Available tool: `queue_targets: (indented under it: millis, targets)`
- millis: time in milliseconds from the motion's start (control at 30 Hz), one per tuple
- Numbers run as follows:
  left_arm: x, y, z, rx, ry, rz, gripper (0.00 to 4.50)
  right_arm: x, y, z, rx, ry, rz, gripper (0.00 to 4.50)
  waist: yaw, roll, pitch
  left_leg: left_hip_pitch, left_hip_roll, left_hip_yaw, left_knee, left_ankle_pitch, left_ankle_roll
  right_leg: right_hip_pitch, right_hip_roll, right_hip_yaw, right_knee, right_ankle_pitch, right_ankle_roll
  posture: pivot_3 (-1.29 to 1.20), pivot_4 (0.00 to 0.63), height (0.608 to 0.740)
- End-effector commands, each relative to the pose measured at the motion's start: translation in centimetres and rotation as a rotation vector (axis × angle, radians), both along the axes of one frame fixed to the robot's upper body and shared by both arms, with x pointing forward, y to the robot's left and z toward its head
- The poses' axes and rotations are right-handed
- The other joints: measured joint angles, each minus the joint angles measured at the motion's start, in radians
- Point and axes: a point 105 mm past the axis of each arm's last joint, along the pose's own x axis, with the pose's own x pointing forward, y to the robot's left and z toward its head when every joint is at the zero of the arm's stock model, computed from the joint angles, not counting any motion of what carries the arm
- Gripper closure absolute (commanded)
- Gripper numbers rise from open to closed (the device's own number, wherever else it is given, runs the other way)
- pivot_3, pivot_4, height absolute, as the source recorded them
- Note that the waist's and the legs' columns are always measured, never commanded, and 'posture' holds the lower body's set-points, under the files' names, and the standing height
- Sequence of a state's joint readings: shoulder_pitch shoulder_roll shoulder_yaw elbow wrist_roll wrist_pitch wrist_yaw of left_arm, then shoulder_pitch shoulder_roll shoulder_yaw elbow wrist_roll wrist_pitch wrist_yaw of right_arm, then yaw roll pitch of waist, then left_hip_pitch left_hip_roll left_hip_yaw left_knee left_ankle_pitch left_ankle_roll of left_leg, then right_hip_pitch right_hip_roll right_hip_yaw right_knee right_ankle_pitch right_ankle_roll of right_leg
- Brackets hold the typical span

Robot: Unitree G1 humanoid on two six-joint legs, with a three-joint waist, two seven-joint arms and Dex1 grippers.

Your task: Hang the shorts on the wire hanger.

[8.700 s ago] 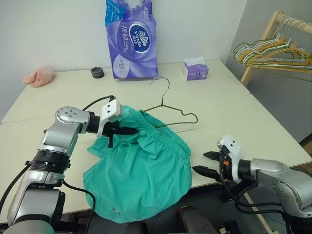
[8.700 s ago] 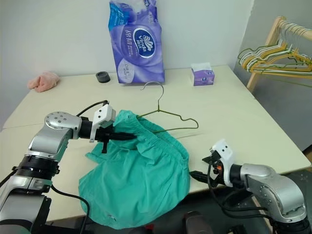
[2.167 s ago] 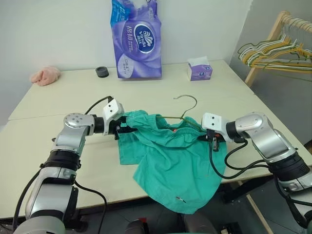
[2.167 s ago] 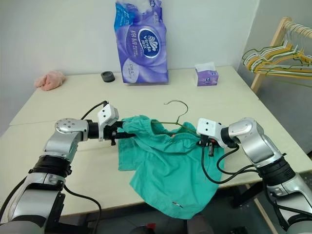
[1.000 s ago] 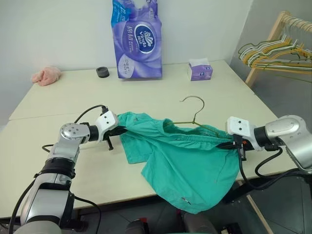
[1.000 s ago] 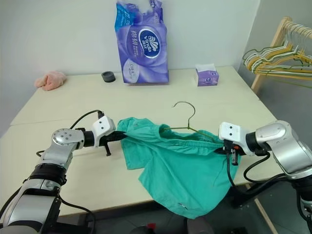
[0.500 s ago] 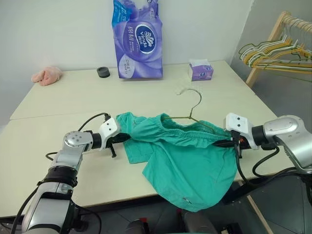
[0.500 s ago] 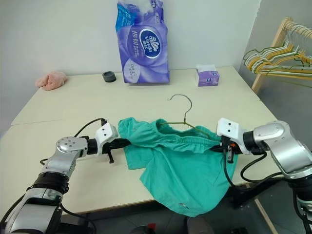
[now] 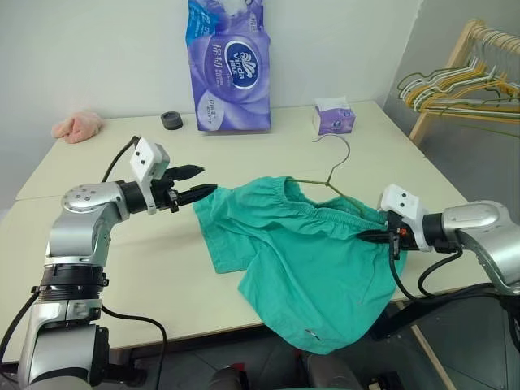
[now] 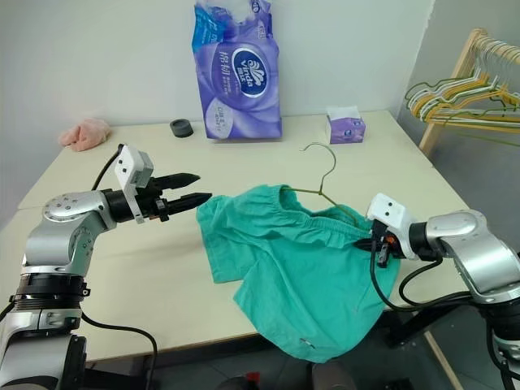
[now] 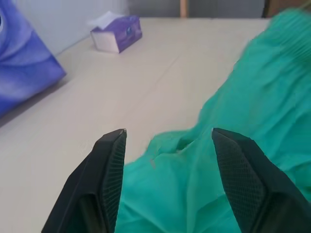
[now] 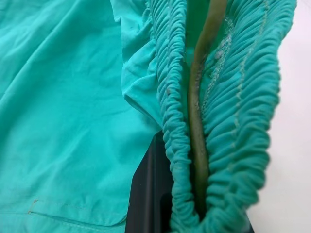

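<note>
The shorts (image 9: 305,252) drape over the table's (image 9: 244,150) near edge, the wire hanger (image 9: 329,175) inside the waistband, pinched by the right gripper (image 9: 366,236); left gripper (image 9: 197,182) hovers spread, empty.

Most of the wire hanger (image 9: 331,172) is hidden inside the shorts (image 9: 305,256), only its hook, neck and the tops of its shoulders showing.

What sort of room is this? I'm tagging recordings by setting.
Probably a lab or test room set up for laundry chores: a plain table bearing teal shorts on a wire hanger, beside a wooden rack of spare hangers.
</note>
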State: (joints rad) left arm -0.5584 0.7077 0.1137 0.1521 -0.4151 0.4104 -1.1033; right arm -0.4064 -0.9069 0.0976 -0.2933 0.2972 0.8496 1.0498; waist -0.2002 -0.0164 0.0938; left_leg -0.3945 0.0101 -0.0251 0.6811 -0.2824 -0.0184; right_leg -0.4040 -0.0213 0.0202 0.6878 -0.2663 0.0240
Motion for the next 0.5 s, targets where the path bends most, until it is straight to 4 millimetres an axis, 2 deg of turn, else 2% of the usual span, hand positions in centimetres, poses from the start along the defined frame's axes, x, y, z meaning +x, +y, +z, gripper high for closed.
queue_targets:
  millis: [33,100,200,500]
  targets:
    - [-2.6,-6.1,1.8,-0.102,0.051,-0.282,1.56,-0.1,-1.7,0.9,0.057,0.009,-0.187,4.50,0.000,0.000,0.000,0.000,0.000,0.000,0.000,0.000,0.000,0.000,0.000,0.000,0.000,0.000,0.000,-0.33,0.070,0.740]
    - [-4.0,-8.6,1.9,-0.109,0.089,-0.419,1.56,-0.7,-2.8,0.3,0.095,0.059,-0.305,4.50,0.003,0.000,0.000,-0.001,0.000,-0.002,0.000,0.000,0.000,0.001,0.000,0.000,-0.001,0.000,0.000,-0.35,0.077,0.740]
    - [-4.9,-10.4,2.0,-0.092,0.099,-0.524,1.56,-1.9,-4.1,0.1,0.097,0.065,-0.419,4.50,-0.016,0.001,0.001,-0.001,0.000,0.000,0.000,0.000,0.000,0.001,0.001,0.002,-0.001,0.000,0.000,-0.40,0.090,0.740]
    - [-5.4,-15.2,3.1,-0.128,0.068,-0.696,1.56,-5.1,-9.6,0.9,0.117,0.100,-0.796,4.50,-0.080,0.005,0.003,0.001,0.000,0.001,-0.002,0.000,0.000,0.001,0.005,0.004,-0.003,-0.005,0.004,-0.48,0.113,0.740]
